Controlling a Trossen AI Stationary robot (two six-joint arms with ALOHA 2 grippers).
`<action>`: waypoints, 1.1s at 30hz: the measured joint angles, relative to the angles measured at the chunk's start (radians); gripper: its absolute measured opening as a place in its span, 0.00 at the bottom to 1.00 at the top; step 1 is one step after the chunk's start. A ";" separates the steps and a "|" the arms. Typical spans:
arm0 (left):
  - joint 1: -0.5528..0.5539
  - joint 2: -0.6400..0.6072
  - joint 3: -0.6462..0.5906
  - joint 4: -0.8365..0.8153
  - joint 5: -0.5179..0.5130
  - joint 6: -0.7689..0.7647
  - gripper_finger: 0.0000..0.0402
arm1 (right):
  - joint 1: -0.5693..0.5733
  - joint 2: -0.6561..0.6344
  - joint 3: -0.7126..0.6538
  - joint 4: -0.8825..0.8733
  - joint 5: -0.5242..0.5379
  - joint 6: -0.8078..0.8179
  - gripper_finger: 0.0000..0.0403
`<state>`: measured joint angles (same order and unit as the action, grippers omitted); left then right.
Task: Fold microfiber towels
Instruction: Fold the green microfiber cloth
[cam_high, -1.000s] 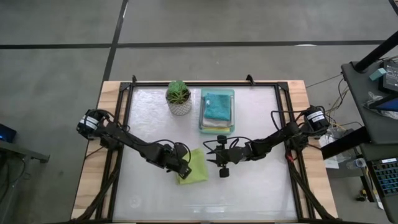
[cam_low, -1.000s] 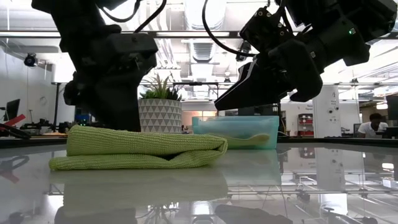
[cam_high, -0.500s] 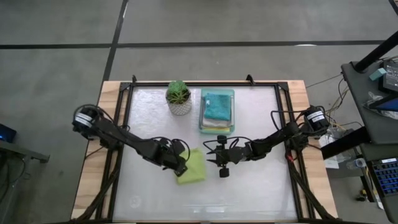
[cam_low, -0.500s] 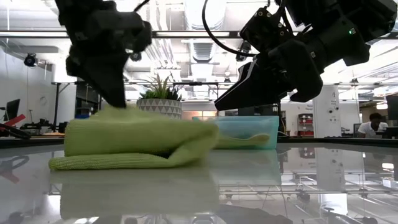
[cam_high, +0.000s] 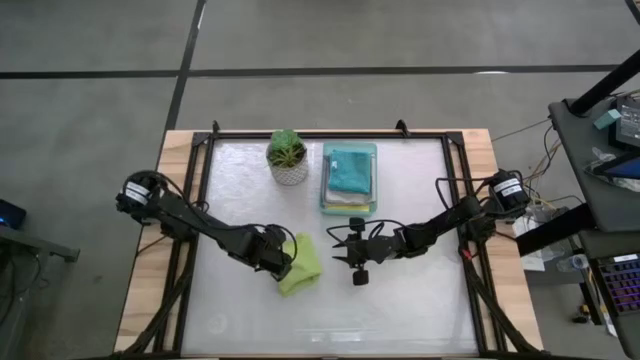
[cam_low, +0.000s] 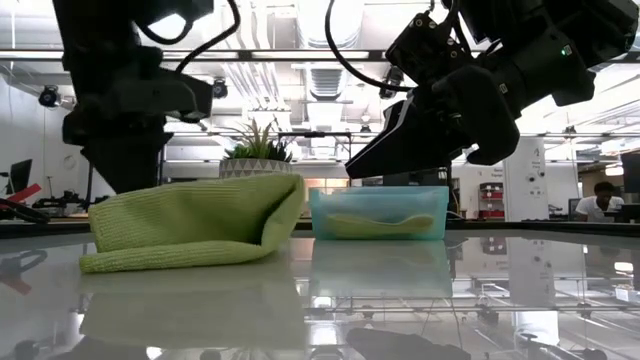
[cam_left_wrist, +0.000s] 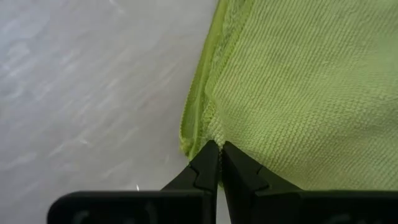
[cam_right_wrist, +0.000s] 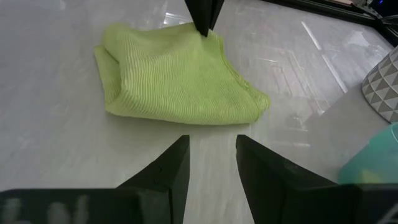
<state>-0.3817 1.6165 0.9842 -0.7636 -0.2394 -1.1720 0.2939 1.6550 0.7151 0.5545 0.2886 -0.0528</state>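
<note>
**Lime towel pinched on the glossy table**

I see a pale, reflective table (cam_high: 400, 300) with a workshop behind. The lime green towel (cam_high: 300, 266) lies bunched mid-table, its edge clamped in my left gripper (cam_left_wrist: 219, 155). My right gripper (cam_right_wrist: 211, 162) hovers nearby, fingers apart, empty.

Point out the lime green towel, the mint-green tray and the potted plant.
Lime green microfiber towel (cam_high: 300, 264): high view, middle of the folded cloth.
Rigid mint-green rectangular tray (cam_high: 349, 209): high view, near rim, below the stacked cloths.
Small potted green plant (cam_high: 288, 150): high view, on its leaves.
</note>
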 joint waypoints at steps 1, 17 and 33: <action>0.000 0.000 -0.004 0.003 0.003 -0.001 0.00 | 0.000 0.000 0.000 0.000 0.000 0.000 0.30; 0.000 0.004 -0.056 0.034 0.003 -0.054 0.08 | 0.000 0.000 0.000 0.001 0.000 0.000 0.30; 0.000 -0.015 -0.048 0.013 0.011 -0.045 0.40 | 0.000 0.000 0.000 0.001 0.000 0.000 0.30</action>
<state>-0.3817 1.6019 0.9360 -0.7506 -0.2283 -1.2165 0.2939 1.6550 0.7151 0.5552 0.2886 -0.0525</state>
